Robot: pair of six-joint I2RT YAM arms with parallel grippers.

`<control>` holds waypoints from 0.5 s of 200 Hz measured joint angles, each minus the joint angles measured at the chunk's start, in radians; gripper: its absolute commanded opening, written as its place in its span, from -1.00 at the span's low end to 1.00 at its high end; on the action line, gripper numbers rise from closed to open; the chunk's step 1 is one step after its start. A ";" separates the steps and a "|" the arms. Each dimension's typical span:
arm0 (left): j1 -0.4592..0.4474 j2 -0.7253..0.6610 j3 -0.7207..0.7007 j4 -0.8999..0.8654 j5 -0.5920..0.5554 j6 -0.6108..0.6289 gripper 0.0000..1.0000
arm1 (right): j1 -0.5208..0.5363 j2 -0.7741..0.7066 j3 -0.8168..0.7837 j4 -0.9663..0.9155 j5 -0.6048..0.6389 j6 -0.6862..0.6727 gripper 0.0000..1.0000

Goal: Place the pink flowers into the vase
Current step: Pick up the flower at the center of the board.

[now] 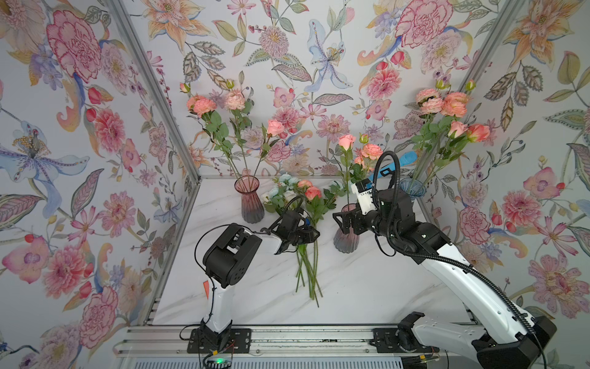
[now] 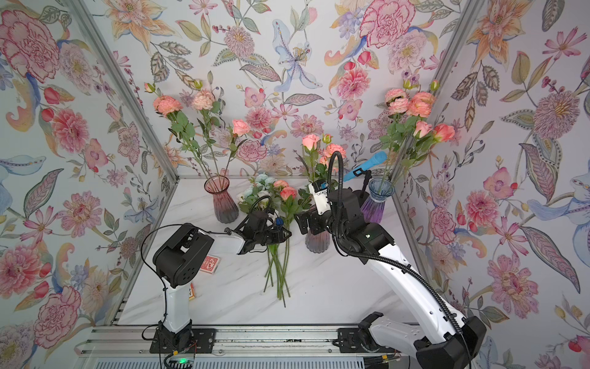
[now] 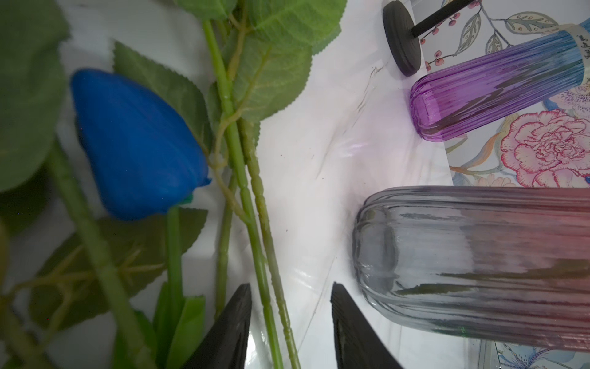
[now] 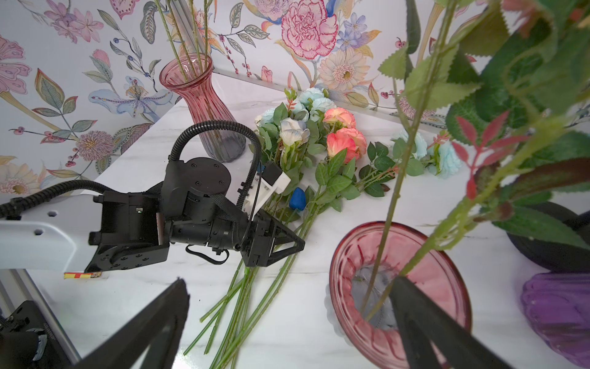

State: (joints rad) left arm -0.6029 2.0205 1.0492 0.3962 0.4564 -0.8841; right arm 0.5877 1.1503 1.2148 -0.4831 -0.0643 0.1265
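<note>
Low over the bench (image 1: 367, 287), the left end effector (image 4: 300, 245) stands partly open around two green stems (image 3: 255, 223) below the pink flowers (image 1: 313, 192), the right end effector (image 1: 340, 223) spread wide at the pink vase (image 1: 343, 242).

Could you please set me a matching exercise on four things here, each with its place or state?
Things: A blue tulip; B purple vase; C right gripper; D left gripper.
Places or states: 1 wide open, above the near pink vase; 2 lying among the stems; 3 back right, holding pink flowers; 4 a stem between its jaws.
Pairs: A-2; B-3; C-1; D-4.
</note>
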 measured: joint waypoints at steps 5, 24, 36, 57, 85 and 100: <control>0.000 0.000 0.000 0.000 0.000 0.001 -0.11 | 0.000 0.000 0.000 0.000 0.000 0.000 0.99; 0.001 0.001 0.002 -0.002 0.000 0.005 -0.13 | 0.000 0.002 0.000 0.000 0.000 0.000 0.99; 0.001 0.004 0.004 -0.003 -0.001 0.005 -0.16 | 0.000 0.004 0.000 0.000 0.000 0.000 0.99; 0.001 0.019 0.018 -0.003 -0.011 0.005 -0.22 | 0.000 0.003 0.000 0.000 0.001 0.000 0.99; 0.004 0.034 0.034 -0.003 -0.017 0.005 -0.27 | -0.001 0.003 -0.005 0.000 0.002 0.000 0.99; 0.006 0.037 0.038 -0.003 -0.018 0.005 -0.29 | -0.002 0.003 -0.010 0.000 0.003 0.000 0.99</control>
State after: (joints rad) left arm -0.5964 2.0575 1.0870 0.3935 0.4381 -0.8795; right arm 0.5854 1.1538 1.2053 -0.4831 -0.0608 0.1265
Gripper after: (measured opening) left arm 0.361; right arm 0.994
